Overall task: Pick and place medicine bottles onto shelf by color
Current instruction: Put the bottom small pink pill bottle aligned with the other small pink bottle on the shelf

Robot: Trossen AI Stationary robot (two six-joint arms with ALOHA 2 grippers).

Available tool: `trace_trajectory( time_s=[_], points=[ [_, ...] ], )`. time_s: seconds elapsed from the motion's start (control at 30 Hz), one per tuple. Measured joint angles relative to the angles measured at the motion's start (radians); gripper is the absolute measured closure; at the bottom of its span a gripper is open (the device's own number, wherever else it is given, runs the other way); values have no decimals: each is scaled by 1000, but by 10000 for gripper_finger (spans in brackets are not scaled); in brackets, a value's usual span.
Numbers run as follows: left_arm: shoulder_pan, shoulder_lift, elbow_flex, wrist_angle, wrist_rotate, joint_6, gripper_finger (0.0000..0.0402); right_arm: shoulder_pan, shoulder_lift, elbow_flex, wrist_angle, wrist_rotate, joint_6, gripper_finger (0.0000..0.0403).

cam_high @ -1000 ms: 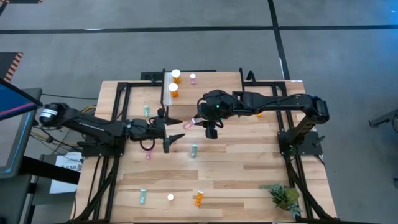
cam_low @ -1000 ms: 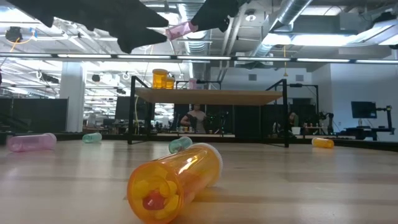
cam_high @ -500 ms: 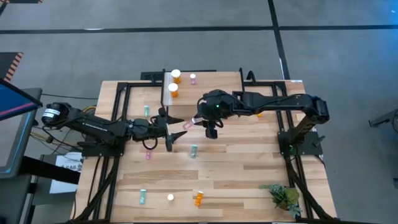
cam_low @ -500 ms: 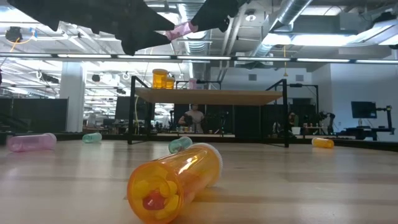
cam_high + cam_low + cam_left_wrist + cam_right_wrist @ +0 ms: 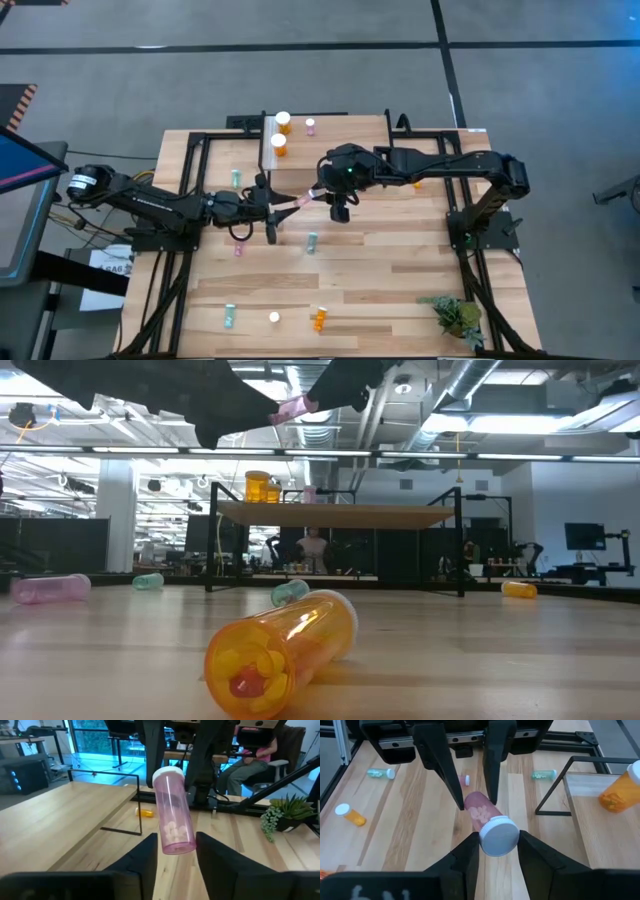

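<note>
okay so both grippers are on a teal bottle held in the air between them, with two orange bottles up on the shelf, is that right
Not quite: the bottle is pink, not teal, as the left wrist view shows. The rest holds: the left gripper and right gripper both have their jaws on it in mid-air, and two orange bottles stand on the shelf.

High view: straight down, far, whole table and both arms in frame. Low view: at tabletop level, facing the shelf and room behind; an orange bottle lies very close. Wrist views: close, facing each other; both show the pink bottle between them, also seen overhead.
</note>
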Motion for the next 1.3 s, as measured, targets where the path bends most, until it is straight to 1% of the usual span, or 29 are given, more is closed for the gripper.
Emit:
trace_trajectory(
  time_s=[0.27,0.47,0.6,0.83,0.97,1.2,1.3],
  points=[
    [0,0,0,0,1,0,306,0,0,0,0,0,3,253],
    [0,0,-1,-1,4,1,314,0,0,0,0,-1,26,243],
    [0,0,-1,-1,5,2,314,0,0,0,0,-1,44,225],
    [0,0,-1,-1,5,8,314,-3,0,0,-1,-5,73,181],
    [0,0,-1,0,5,8,314,-3,-19,-1,-6,-5,103,165],
    [-2,-3,-1,22,9,24,314,-9,-70,-1,-98,-5,130,164],
    [-3,-4,-1,51,48,34,314,0,-103,-11,-91,-4,131,164]
  ],
)
